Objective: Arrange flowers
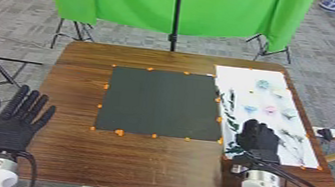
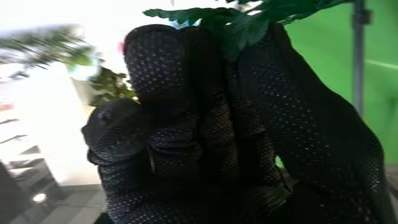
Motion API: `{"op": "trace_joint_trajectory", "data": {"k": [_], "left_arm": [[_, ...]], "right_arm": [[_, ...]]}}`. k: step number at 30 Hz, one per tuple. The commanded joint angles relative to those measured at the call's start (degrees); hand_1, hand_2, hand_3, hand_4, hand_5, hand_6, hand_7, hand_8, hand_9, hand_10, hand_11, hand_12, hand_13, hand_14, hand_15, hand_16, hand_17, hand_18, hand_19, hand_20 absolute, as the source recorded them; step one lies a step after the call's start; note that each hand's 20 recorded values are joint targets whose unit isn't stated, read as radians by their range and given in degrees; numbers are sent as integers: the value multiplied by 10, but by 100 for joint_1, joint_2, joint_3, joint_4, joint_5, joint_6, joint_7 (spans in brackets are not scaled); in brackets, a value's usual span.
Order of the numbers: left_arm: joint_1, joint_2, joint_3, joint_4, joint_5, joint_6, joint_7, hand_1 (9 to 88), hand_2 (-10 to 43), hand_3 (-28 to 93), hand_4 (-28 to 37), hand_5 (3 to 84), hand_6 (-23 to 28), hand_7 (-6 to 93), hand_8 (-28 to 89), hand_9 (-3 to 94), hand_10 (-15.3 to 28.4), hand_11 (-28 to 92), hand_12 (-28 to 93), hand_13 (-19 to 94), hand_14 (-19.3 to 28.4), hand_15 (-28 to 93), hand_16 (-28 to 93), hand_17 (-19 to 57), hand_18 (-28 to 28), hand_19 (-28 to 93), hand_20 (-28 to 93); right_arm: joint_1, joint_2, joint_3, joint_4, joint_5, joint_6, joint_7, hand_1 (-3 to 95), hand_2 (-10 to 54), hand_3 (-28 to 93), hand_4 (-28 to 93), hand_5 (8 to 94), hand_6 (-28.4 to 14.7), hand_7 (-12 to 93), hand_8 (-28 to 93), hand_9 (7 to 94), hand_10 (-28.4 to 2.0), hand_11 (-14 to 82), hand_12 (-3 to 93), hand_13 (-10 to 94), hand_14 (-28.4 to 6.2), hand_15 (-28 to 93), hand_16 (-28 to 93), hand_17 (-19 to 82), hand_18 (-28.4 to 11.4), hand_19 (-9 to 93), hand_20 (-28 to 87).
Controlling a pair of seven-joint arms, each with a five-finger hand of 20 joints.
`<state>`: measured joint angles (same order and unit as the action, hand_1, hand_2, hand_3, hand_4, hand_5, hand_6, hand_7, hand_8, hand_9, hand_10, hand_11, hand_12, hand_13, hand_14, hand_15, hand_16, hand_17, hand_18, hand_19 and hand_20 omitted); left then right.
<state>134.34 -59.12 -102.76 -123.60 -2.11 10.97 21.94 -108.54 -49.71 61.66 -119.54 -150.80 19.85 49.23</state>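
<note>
**We have a leafy sprig (image 2: 222, 22) in hand to the right of the dark mat (image 1: 163, 103)**

We read this as the picking-up step, early in the arranging. Our right hand (image 1: 259, 140) is at the mat's near right corner, over the white sheet (image 1: 238, 77) that lies along the mat's right side. Its fingers look curled round the sprig, whose green leaves stand out by the fingertips. The left hand (image 1: 7, 130) is to the left of the mat, palm up with its fingers spread, and grasps nothing.

The other stems are on the sheet, right of the mat: dark green foliage (image 1: 228, 105) just beside the mat's right edge, then a blue flower (image 1: 250, 109) and a pink flower (image 1: 270, 110) farther out from the mat.

Next, we judge, we should lift the sprig free of its neighbours and carry it left over the mat, which seems the likely place for arranging. That calls for a steady hold, as loose leaves could snag the foliage or drag a flower along.
</note>
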Motion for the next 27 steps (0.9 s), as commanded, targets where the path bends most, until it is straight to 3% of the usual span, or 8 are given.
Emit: {"op": "trace_joint_trajectory", "data": {"k": [1, 9, 11, 17, 19, 21, 23, 27], "left_arm": [[157, 17, -4, 6, -37, 58, 12, 216, 100, 748, -283, 405, 72, 129, -82, 351, 147, 206, 127, 263, 142, 345, -37, -59, 146, 334, 166], [106, 48, 61, 27, -6, 98, -43, 217, 100, 748, -283, 405, 73, 129, -82, 352, 148, 205, 127, 264, 144, 346, -37, -60, 147, 335, 167], [37, 27, 131, 61, -38, 97, -42, 217, 100, 747, -283, 405, 73, 128, -82, 352, 148, 205, 128, 264, 145, 346, -37, -60, 147, 336, 167], [-111, 56, 278, 162, 71, 194, -130, 218, 102, 744, -283, 405, 74, 128, -81, 352, 149, 204, 128, 264, 146, 346, -38, -61, 149, 338, 167], [-148, 11, 296, 188, 98, 154, -150, 217, 103, 743, -283, 405, 75, 126, -81, 352, 149, 203, 128, 264, 147, 346, -37, -62, 149, 339, 166], [-171, 58, 332, 192, 141, 202, -148, 218, 102, 743, -283, 405, 75, 125, -81, 351, 149, 201, 128, 263, 148, 344, -38, -62, 150, 339, 166], [-168, 110, 359, 200, 110, 174, -140, 219, 103, 743, -283, 404, 75, 125, -80, 351, 150, 201, 128, 263, 148, 343, -37, -63, 150, 340, 166], [-213, 170, 402, 223, 203, 98, -126, 224, 109, 744, -283, 404, 76, 123, -80, 351, 151, 200, 129, 263, 149, 344, -36, -63, 151, 341, 166]], "right_arm": [[1036, 148, -490, -224, 208, 198, -291, 675, -95, 654, -197, 713, -4, 497, 183, 854, -93, 163, 509, 829, -23, 391, 478, 501, -224, 914, 340], [2643, -322, -1696, 199, 978, -52, -731, 655, -95, 673, -174, 709, -4, 504, 184, 851, -88, 168, 511, 827, -23, 398, 476, 500, -223, 916, 342], [3072, -520, -2117, 450, 1201, -167, -820, 645, -95, 682, -164, 705, -6, 507, 187, 847, -89, 172, 518, 826, -25, 402, 480, 499, -224, 918, 343], [3950, -1160, -3115, 1260, 1877, -395, -684, 641, -95, 686, -160, 701, -9, 512, 184, 842, -93, 179, 522, 818, -30, 419, 475, 493, -227, 922, 345], [4103, -1324, -3296, 1470, 1893, -436, -676, 642, -95, 685, -161, 702, -11, 512, 184, 841, -94, 182, 521, 815, -31, 426, 470, 492, -229, 922, 344], [4249, -1489, -3443, 1638, 1900, -421, -724, 642, -95, 686, -160, 703, -12, 511, 183, 840, -96, 184, 519, 814, -31, 429, 467, 493, -229, 922, 342], [4425, -1629, -3598, 1786, 2028, -437, -832, 643, -95, 685, -160, 702, -12, 511, 183, 838, -97, 187, 519, 813, -32, 433, 464, 493, -229, 923, 341], [4634, -1961, -3757, 2039, 2231, -596, -863, 642, -95, 688, -159, 693, -16, 521, 186, 830, -103, 196, 523, 803, -35, 447, 463, 487, -230, 923, 339]]}}
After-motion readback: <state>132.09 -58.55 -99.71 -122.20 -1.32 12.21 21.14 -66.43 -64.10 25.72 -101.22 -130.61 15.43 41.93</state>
